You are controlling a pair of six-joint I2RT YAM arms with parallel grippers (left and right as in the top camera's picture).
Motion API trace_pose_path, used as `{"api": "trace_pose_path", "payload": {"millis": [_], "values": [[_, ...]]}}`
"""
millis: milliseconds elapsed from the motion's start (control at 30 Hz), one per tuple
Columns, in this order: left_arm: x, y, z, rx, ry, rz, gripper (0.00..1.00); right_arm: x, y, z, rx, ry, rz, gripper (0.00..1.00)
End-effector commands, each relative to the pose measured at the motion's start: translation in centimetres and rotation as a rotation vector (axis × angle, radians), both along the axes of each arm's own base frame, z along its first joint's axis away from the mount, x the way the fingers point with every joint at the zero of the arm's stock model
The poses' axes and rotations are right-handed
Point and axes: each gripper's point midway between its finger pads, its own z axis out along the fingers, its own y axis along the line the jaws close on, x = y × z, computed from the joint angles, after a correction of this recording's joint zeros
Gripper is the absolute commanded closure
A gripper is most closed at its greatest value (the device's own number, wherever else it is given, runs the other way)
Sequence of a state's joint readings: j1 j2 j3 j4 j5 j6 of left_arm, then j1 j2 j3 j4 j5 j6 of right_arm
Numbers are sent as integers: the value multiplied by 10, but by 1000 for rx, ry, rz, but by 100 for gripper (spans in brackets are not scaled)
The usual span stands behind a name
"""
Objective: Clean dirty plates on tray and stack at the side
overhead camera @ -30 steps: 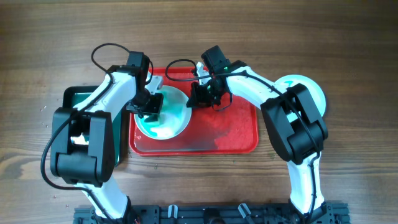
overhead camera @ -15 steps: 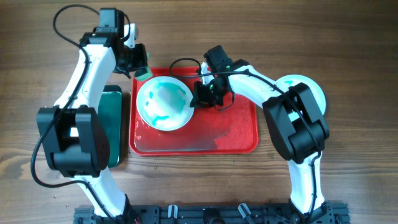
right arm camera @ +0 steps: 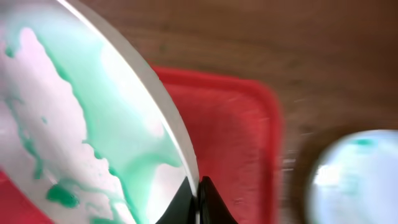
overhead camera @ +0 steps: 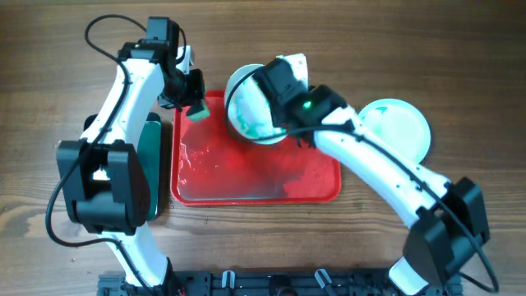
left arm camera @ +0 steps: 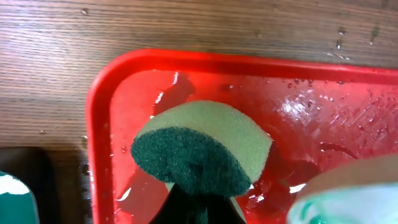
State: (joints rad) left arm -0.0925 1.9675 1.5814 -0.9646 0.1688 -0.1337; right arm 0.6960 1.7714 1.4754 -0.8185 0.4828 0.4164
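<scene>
surface: brown wood-grain table (overhead camera: 49,49) | light: soft, even

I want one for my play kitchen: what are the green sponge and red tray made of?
The half-round green sponge looks like pale foam topped with a dark fuzzy scouring layer. The red rectangular tray looks like smooth glossy plastic, with shiny wet highlights.

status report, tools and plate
Left tool shut on sponge over tray corner. Right tool shut on plate rim, plate tilted above tray. Nothing in the way.
</scene>
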Motion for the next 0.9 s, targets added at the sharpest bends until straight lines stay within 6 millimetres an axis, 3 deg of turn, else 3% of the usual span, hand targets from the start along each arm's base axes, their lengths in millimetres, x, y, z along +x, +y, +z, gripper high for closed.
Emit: {"api": "trace_pose_path", "payload": {"millis": [0, 267, 567, 767, 867], "values": [[0, -3, -2, 1, 4, 2, 96, -4, -21, 55, -276, -254, -66, 96], [0, -3, -2, 1, 1, 2, 96, -39, -6, 104, -559, -485, -45, 96], [-2, -2, -8, 3, 15, 2, 96, -54, 1, 136, -687, -636, -65, 96], [-2, -2, -8, 3, 15, 2, 96, -54, 1, 137, -684, -643, -71, 96], [-2, -2, -8, 3, 15, 2, 96, -52, 10, 114, -605, -539, 0, 96]]}}
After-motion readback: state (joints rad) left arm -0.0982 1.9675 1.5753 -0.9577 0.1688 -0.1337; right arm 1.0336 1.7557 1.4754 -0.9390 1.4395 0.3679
